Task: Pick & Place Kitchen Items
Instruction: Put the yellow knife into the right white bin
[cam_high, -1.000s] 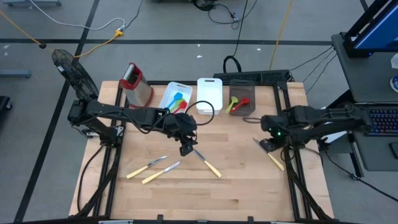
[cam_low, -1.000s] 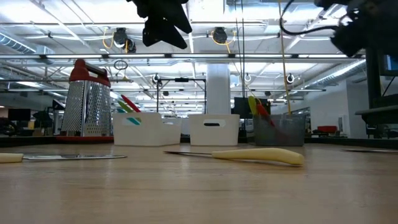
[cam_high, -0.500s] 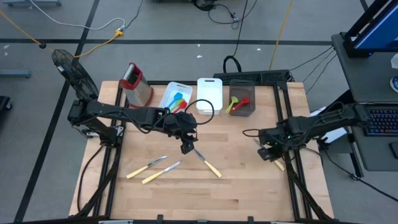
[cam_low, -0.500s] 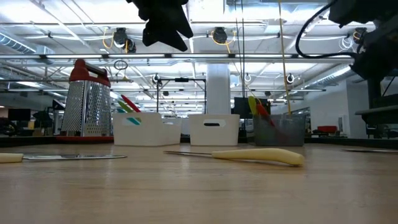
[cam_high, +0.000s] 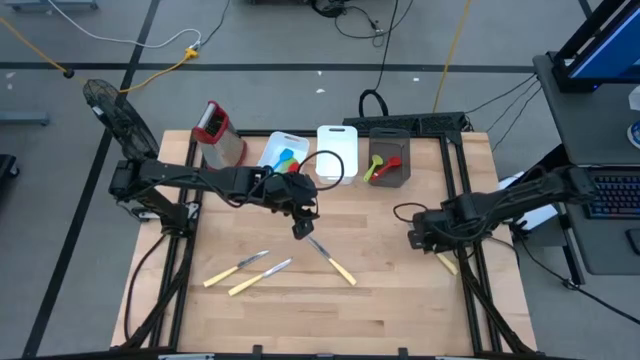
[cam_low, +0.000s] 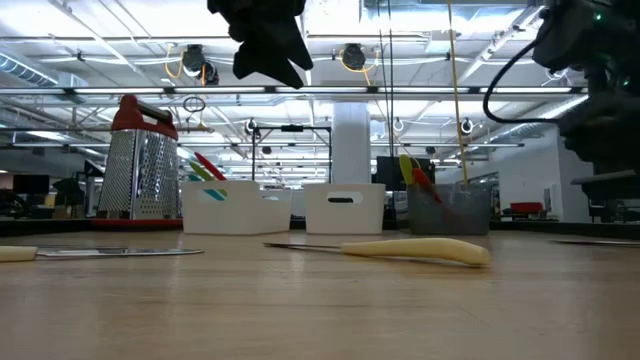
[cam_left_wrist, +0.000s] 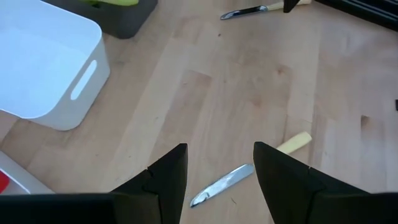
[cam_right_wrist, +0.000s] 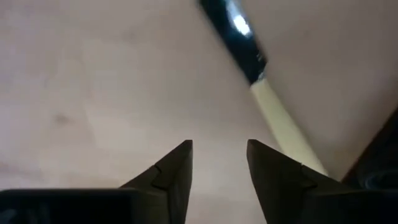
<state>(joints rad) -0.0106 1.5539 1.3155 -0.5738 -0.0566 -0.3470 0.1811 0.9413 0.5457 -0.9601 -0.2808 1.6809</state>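
Note:
Several knives with pale yellow handles lie flat on the wooden table. One knife (cam_high: 332, 260) lies at the centre, and my left gripper (cam_high: 303, 230) hangs open well above its blade end (cam_left_wrist: 219, 185). Another knife (cam_high: 445, 262) lies by the table's right edge. My right gripper (cam_high: 418, 240) stands open low over the table beside it. In the right wrist view its dark blade (cam_right_wrist: 239, 34) and pale handle (cam_right_wrist: 286, 127) lie ahead of the fingers, not between them. Two more knives (cam_high: 248, 272) lie at the front left.
At the far edge stand a red-topped grater (cam_high: 220, 135), a white bin (cam_high: 270, 150) holding red, green and blue utensils, a second white bin (cam_high: 337, 150), and a dark grey bin (cam_high: 388, 175) with red and green utensils. Bare wood lies at the near centre and right.
My right gripper has come down toward the table by the knife at the right edge, rolling about its own axis and shifting slightly toward the table's left. The knives lie where they were.

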